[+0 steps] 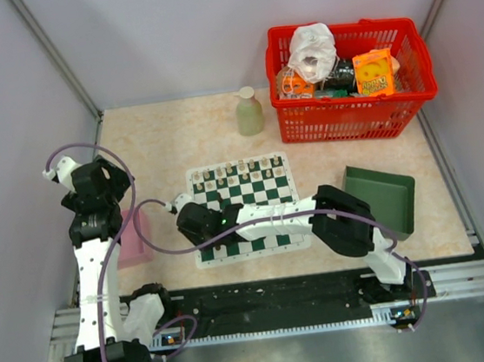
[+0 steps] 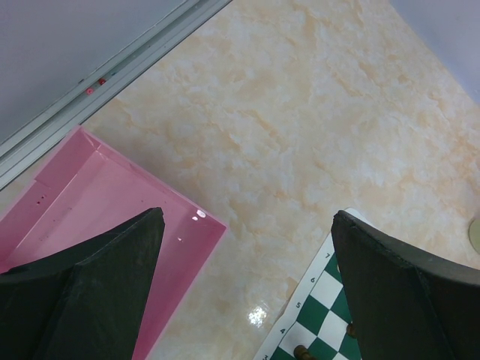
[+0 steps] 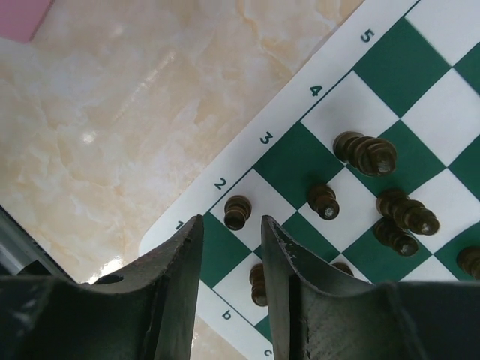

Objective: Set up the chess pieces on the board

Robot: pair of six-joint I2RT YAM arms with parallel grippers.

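Marbled beige table (image 3: 112, 112) lies under everything, closed in by pale walls (image 1: 207, 28). Right claw (image 3: 231, 225) hovers over the near-left corner of the board (image 3: 244, 161), its jaws a narrow slot apart with nothing between them. A dark pawn (image 3: 238, 212) stands just past the tips on the edge file. More dark chess pieces (image 3: 365, 154) crowd the squares beyond; whether all stand upright I cannot tell. Pale ones (image 1: 241, 171) line the far rows. These figurines look light, hard, smooth and easily toppled, so I would pinch one gently around its narrow stem, coming straight down. Left claw (image 2: 247, 217) hangs spread wide over bare table beside a pink tray (image 2: 90, 202).
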